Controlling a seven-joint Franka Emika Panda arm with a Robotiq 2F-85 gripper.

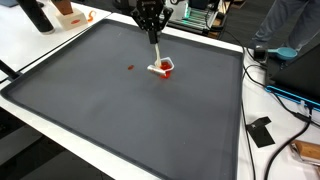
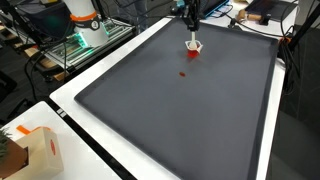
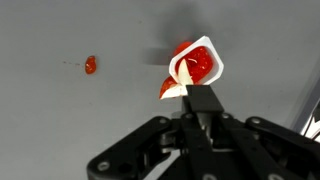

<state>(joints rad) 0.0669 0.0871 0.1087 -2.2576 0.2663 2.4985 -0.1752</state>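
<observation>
Jaws clamped on a thin white stick [image 1: 156, 52], which slanted down to a small white cup [image 1: 165, 68]. The cup stood on the dark mat [image 1: 150, 120] toward its far side, well apart from the white worktop [image 2: 70, 95] edge.

Wrist view: the stick's tip [image 3: 176, 88] lay inside the cup, smeared red. Whether it reached the bottom could not be told.

Contents: red stuff coated the cup's inner wall and floor, sauce-like, kind not clear. It looked partly filled. The cup seemed tilted, mouth turned toward the wrist camera.

One red blob [image 3: 90, 65] lay on the mat near the cup, not touching it; it showed in both exterior views [image 2: 183, 74].

Risks, as judged:
- The cup looked light and unheld, so a sideways push from the stick could tip or drag it and spill red on the mat.
- Lifting the loaded tip fast could drop another blob.
- The long, thin stick could twist in the jaws if pressed against the cup wall.
</observation>
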